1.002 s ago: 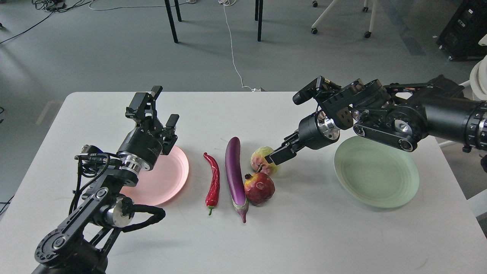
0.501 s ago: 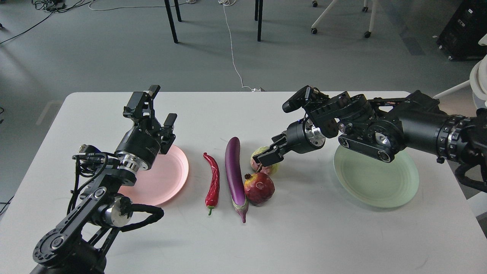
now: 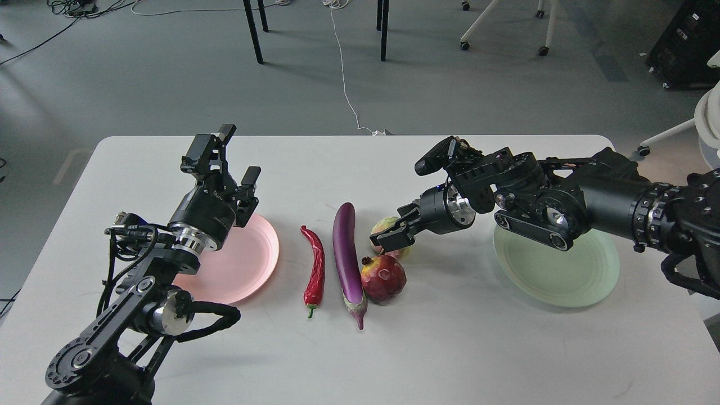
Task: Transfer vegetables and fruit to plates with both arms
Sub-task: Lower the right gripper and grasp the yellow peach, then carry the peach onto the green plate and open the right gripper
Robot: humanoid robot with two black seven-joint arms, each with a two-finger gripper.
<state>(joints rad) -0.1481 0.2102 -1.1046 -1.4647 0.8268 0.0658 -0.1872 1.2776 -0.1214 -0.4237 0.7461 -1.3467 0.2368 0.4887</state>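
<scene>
A: Fruit (image 3: 385, 226) lay just behind the pomegranate (image 3: 383, 277), the right gripper (image 3: 390, 234) over it, fingers spread around it.
B: And the left gripper (image 3: 230, 164)?
A: Open and empty, far left of the pomegranate, above the pink plate (image 3: 247, 264).

A grey floor (image 3: 169, 84) lies beyond both pincers. Black table legs (image 3: 253, 31) and a white cord (image 3: 344, 84) stand past the white table (image 3: 450, 349). Chair wheels (image 3: 543, 50) sit far behind the right pincer.
</scene>
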